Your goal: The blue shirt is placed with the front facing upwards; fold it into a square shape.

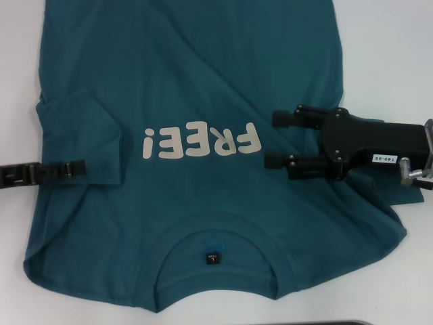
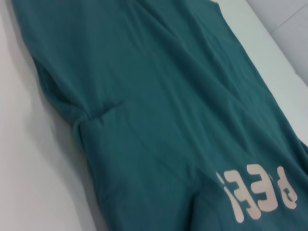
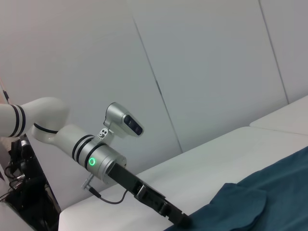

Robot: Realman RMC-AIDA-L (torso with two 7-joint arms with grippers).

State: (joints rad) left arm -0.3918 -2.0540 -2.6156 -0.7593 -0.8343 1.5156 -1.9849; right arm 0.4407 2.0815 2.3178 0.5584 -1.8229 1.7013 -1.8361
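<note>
Blue shirt (image 1: pixel 203 88) beneath open right claw (image 1: pixel 276 139)

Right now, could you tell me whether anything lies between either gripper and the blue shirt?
Nothing visible does. The left gripper sits at the folded-in sleeve on the blue shirt, and the open right gripper hangs directly over the shirt beside the print.

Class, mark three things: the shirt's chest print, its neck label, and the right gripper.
chest print (image 1: pixel 203 142): head view, middle letters.
neck label (image 1: pixel 212 258): head view, black tag centre.
right gripper (image 1: pixel 274 139): head view, between its open fingertips.
</note>
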